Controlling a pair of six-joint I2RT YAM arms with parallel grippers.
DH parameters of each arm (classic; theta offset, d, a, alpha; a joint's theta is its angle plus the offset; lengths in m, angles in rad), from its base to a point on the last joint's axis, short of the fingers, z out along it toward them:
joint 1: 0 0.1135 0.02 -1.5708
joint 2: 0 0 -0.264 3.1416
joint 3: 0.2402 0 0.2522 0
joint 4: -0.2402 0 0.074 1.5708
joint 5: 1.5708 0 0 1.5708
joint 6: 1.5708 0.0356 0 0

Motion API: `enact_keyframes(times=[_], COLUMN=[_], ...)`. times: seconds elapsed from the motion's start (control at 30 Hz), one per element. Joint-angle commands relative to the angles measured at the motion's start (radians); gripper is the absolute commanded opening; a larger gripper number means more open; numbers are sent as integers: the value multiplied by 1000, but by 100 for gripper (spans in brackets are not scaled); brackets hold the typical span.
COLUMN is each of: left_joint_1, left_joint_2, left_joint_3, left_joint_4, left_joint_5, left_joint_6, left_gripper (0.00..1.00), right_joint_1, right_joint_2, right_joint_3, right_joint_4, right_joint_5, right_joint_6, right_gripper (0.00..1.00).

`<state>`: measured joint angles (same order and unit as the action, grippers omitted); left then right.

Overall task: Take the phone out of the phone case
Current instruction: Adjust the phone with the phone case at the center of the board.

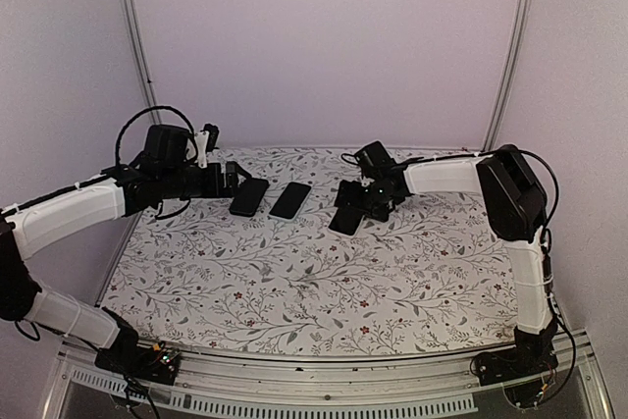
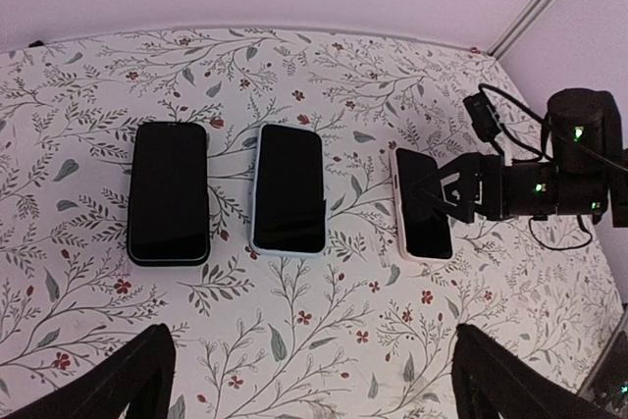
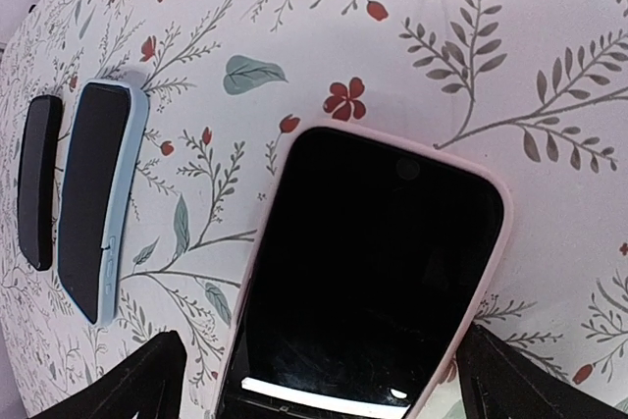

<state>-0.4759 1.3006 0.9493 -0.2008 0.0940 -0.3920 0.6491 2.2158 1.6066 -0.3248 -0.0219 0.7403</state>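
Observation:
Three phones lie screen up in a row at the back of the table. One is in a dark case (image 2: pixel 169 193), one in a light blue case (image 2: pixel 290 189), and one in a pink case (image 2: pixel 422 215). The pink-cased phone (image 3: pixel 373 272) fills the right wrist view. My right gripper (image 3: pixel 339 390) is open low over its near end, with one finger (image 3: pixel 147 380) left of the case and the other close by its right edge. In the top view my right gripper (image 1: pixel 365 201) is over that phone (image 1: pixel 347 216). My left gripper (image 2: pixel 309 385) is open and empty, above bare cloth just left of the phones.
The table is covered with a floral cloth (image 1: pixel 324 282). White walls and two metal posts (image 1: pixel 132 36) close in the back and sides. My left arm (image 1: pixel 167 174) hovers by the dark-cased phone (image 1: pixel 249 196) at the back left.

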Motion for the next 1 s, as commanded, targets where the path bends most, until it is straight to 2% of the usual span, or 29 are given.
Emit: enact_keyframes(times=[0.0,0.47,0.97], left_joint_1=[-12,-12,-13], left_joint_2=[-22,-52,-48], left_joint_3=[-4,-23,-21], left_joint_4=[-17,-36,-37], left_joint_5=[-6,-26,-22], left_joint_6=[18,18,15], left_gripper=[99,99,99], right_joint_1=[9,9,10], right_joint_2=[59,187,251], right_joint_3=[61,254,358], right_joint_4=[-63,-154,-199], right_joint_5=[59,82,92], right_joint_6=[-34,-103,-164], right_gripper=[99,99,99])
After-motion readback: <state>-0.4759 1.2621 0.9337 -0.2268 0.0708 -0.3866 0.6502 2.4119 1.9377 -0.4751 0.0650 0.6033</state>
